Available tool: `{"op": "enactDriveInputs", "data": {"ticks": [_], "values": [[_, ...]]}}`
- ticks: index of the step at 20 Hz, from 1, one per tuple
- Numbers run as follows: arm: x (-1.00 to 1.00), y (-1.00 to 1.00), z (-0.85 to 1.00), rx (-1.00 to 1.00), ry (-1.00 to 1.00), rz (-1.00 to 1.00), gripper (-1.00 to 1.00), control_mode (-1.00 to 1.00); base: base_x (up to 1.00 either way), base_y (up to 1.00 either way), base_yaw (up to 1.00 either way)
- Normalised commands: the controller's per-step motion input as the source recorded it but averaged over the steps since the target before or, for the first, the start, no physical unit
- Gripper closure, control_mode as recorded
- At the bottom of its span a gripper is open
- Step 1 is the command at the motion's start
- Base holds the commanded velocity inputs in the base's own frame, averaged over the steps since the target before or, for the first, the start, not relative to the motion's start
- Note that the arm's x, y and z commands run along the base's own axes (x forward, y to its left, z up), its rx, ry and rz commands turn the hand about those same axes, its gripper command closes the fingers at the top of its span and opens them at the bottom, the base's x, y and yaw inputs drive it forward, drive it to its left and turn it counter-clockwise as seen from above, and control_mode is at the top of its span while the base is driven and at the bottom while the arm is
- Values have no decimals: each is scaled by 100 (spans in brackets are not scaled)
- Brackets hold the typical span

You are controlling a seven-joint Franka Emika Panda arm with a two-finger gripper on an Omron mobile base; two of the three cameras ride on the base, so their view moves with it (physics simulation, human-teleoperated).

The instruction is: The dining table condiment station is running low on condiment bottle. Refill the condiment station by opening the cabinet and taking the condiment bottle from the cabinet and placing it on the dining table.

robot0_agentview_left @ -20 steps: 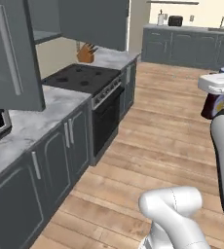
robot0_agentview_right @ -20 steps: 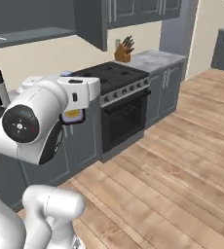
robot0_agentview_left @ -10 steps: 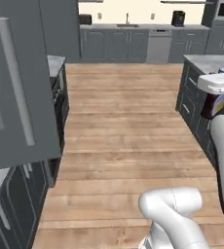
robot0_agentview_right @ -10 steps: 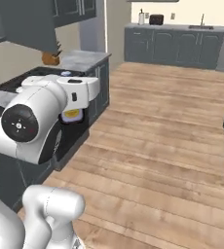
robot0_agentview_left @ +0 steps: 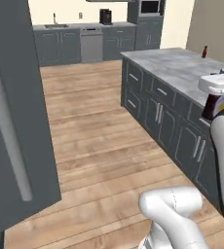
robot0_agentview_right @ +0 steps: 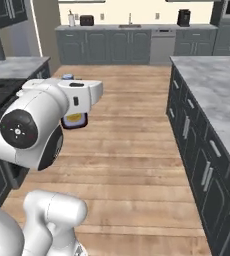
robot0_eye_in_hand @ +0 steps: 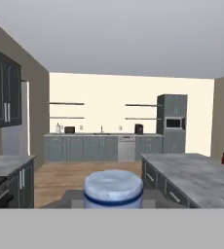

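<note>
Left base view: maroon condiment bottle (robot0_agentview_left: pixel 213 106) carried under gripper (robot0_agentview_left: pixel 220 92), clamped; cabinet (robot0_agentview_left: pixel 9 121) door open; marble dining table (robot0_agentview_left: pixel 182 68) ahead.
Right base view: bottle aloft, off table.
Hand view: pale blue cap close.
Left: placing.

veined marble dining table (robot0_agentview_left: pixel 182 68), matt plank floor (robot0_agentview_left: pixel 99 126).

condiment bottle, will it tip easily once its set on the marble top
Probably not. The bottle looks squat with a short neck, so it should stand steadily. Its cap is broad and rounded. The marble top appears flat, though smooth, so it might slide if nudged.
</note>
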Motion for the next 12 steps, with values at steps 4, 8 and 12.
{"op": "enactDriveInputs", "data": {"ticks": [4, 8, 12], "values": [[0, 0, 0, 0, 0, 0, 100, 100, 6, -19, -42], [0, 0, 0, 0, 0, 0, 100, 100, 8, -9, -42], [0, 0, 0, 0, 0, 0, 100, 100, 26, 5, -44]]}}
